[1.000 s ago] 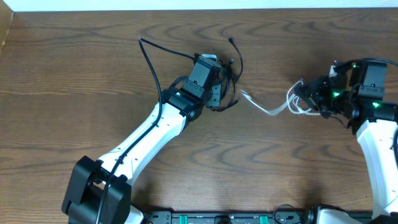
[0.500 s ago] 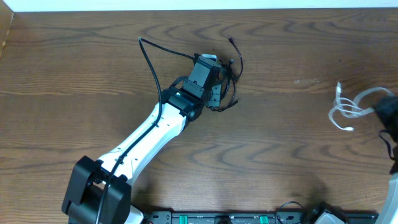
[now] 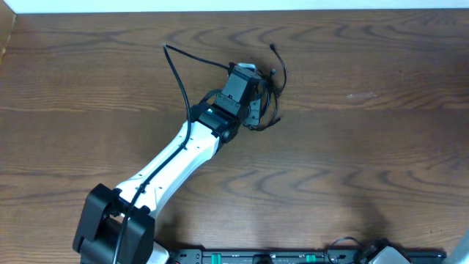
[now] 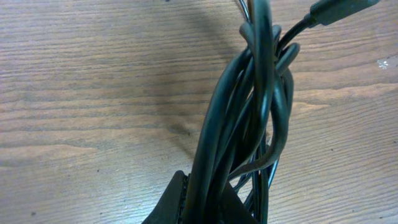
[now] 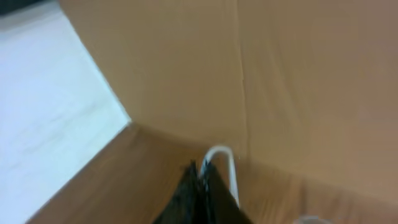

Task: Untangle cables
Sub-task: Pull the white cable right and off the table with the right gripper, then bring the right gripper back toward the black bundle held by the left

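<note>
Reaching left arm [image 3: 176, 158]: we see its white and black links run from the lower left corner of the brown wood-grain table [image 3: 366, 147] up toward the middle of the far side.
Left gripper [image 3: 258, 94]: it sits right on the tangled bundle of black rubber cables [image 3: 270, 88]. In its own wrist view we see the strands rise straight out from between the dark fingers [image 4: 180, 202], so we read them as clamped on the bundle.
Left arm's own black cable: it runs away to the upper left, bends sharply near the far edge and comes back along the arm.
Black bundle: several loops hang together just right of the gripper, and one end with a small plug points toward the far edge. In the wrist view [image 4: 249, 124] we count several strands twisted over each other, close above the table.
Right gripper [image 5: 200, 186]: we find it only in its own wrist view, which is blurred. Its dark fingertips look pressed together on the thin white cable [image 5: 227, 165].
White cable: a narrow loop stands up from those fingertips.
Behind it: a tan flat surface [image 5: 280, 81] with a seam, and a white surface [image 5: 50, 112] at the left.
</note>
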{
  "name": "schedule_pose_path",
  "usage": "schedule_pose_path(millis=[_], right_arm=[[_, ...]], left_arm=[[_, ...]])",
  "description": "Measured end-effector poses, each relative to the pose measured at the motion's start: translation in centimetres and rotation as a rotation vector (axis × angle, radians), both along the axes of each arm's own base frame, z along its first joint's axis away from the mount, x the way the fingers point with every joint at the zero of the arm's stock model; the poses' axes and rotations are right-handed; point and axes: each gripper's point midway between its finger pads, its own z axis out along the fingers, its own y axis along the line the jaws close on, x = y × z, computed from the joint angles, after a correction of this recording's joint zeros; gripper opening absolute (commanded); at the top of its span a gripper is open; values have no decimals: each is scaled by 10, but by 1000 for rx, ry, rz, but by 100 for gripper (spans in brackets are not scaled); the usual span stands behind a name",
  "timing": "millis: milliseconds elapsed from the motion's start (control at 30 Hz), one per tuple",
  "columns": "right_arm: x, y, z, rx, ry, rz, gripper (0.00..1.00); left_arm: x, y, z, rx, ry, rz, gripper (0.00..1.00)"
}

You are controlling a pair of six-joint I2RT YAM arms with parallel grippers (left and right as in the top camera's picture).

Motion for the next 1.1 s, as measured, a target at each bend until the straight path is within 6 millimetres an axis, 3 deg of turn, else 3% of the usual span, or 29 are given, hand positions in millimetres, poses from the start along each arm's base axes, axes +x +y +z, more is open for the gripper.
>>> schedule_pose_path(millis=[67,200,367,400,433,500,567,600,633,667,833,1000,1100], right_arm=[[9,-18,-12,-89,122,-13,1],[2,-49,-34,-130,237,-81,1],[-19,-84,-113,7,421,-123,1],[-26,-90,-136,52,468,-130,2],[-31,-93,-147,75,489,-136,6],[-48,-102,-167,129,517,-169,26],[-60,-107,-170,163,490,-201,61],[-65,-109,-172,187,459,-211,69],[-67,-108,-176,216,437,-201,89],[-65,-106,-180,243,414,-182,99],[-41,-72,-207,452,310,-38,99],[-2,-14,-225,695,195,177,99],[33,32,-221,785,148,373,99]], left_arm=[[0,0,0,-1,-1,0,7],[0,0,1,-3,-1,2,8],[0,0,1,-3,-1,2,8],[0,0,1,-4,-1,2,8],[0,0,1,-4,-1,2,8],[0,0,1,-3,-1,2,8],[0,0,1,-3,-1,2,8],[0,0,1,-4,-1,2,8],[0,0,1,-4,-1,2,8],[0,0,1,-3,-1,2,8],[0,0,1,-4,-1,2,8],[0,0,1,-3,-1,2,8],[0,0,1,-3,-1,2,8]])
